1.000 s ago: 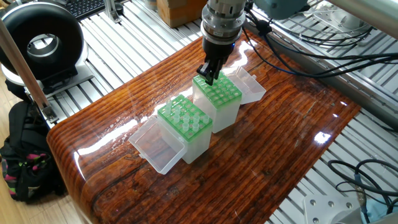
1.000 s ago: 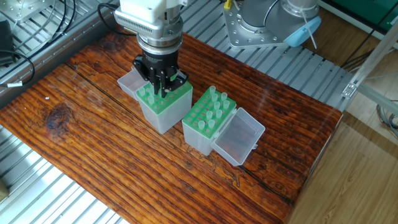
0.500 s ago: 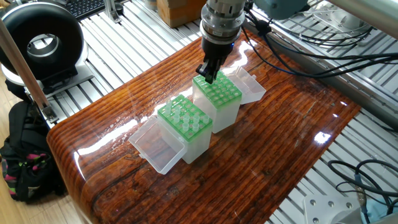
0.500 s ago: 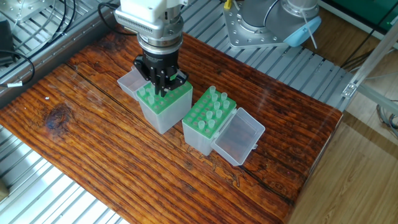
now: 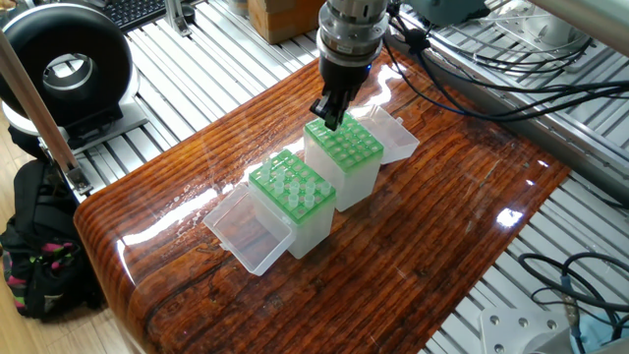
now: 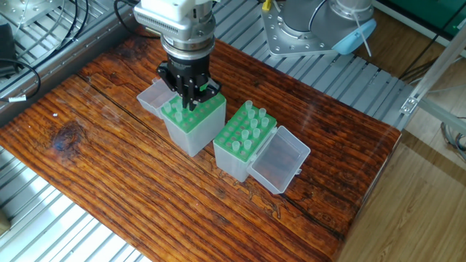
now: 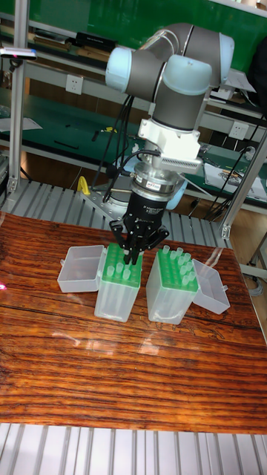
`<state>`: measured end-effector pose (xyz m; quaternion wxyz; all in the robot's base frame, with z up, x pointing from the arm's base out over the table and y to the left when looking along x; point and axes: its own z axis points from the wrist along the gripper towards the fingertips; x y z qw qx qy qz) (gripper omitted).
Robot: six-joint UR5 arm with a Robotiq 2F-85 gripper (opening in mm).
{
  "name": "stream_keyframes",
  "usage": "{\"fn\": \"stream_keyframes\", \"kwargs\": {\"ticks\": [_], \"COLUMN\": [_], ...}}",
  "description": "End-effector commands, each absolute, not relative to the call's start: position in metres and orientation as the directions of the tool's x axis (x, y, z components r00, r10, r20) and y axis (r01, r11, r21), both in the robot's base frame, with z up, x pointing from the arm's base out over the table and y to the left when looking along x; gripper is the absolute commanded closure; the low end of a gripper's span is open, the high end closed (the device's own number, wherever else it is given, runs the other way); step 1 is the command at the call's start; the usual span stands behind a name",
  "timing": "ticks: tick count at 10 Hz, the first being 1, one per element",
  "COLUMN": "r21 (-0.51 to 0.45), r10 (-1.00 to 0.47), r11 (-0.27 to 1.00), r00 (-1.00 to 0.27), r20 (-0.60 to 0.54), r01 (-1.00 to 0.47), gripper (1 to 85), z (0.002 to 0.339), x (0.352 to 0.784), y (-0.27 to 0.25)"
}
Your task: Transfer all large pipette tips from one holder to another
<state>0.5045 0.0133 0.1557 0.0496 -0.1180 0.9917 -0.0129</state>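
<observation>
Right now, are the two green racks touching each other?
Apart. The tall fixed view shows wood between the rack under the gripper, left rack, and the right rack.

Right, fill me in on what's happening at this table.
A single robot arm is working over two green-topped pipette tip boxes on the wooden table. Its gripper hangs just above the box nearest its open lid, fingers pointing down at the rack. Whether they hold a tip cannot be told. The other box beside it has several large pipette tips standing up out of its rack. Both clear lids are flipped open, hanging from the boxes' top edges.
</observation>
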Motion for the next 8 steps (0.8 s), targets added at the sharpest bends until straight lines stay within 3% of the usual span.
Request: {"fn": "stream_keyframes", "kwargs": {"ticks": [1, 8], "r21": [-0.034, -0.035], "r10": [-0.225, -0.223], "r11": [0.974, 0.975], "r00": [-0.97, -0.973], "r20": [-0.089, -0.059], "r01": [-0.223, -0.221], "gripper": [77.7, 77.7], "z": [0.169, 0.192], "x": [0.503, 0.497], "y": [0.015, 0.019]}}
